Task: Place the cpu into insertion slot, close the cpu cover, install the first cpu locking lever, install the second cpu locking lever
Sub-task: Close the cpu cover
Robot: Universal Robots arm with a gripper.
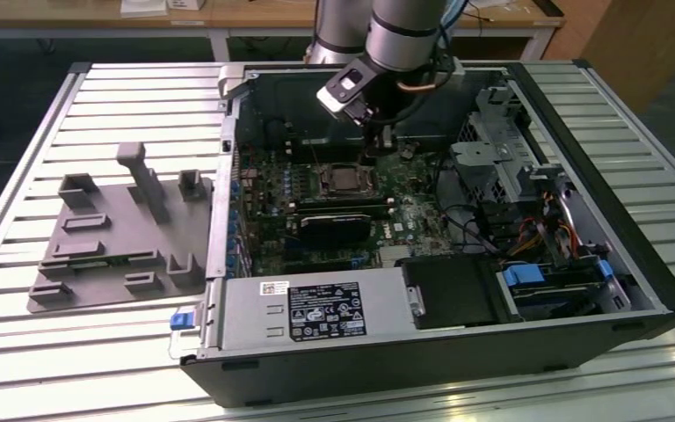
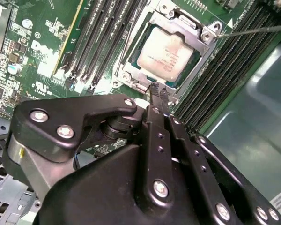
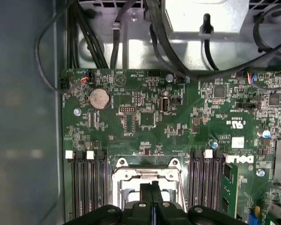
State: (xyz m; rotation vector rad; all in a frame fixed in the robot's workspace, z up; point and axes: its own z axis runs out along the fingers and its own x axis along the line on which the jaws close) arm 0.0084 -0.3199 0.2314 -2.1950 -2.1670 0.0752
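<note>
The cpu (image 2: 166,54), a square chip with a silvery top, lies in the insertion slot (image 1: 340,178) on the green motherboard (image 3: 131,126). The cpu cover (image 2: 196,29), a silvery metal frame, lies flat around the chip. A thin lever rod (image 2: 253,30) sticks out from one corner of the socket. My gripper (image 2: 158,92) is shut, with nothing visible between the fingers; its tips sit at the rim of the cover on the side opposite that rod. In the first wrist view the gripper (image 3: 151,188) hangs over the slot (image 3: 147,176). In the exterior view the gripper (image 1: 375,145) is just behind the slot.
Memory slots (image 2: 103,37) flank the socket on both sides. A black card (image 1: 337,224) lies in front of it, a power supply (image 1: 314,312) at the case front, a drive cage (image 1: 490,167) and cables (image 3: 131,28) nearby. A grey fixture plate (image 1: 120,237) rests at the exterior view's left.
</note>
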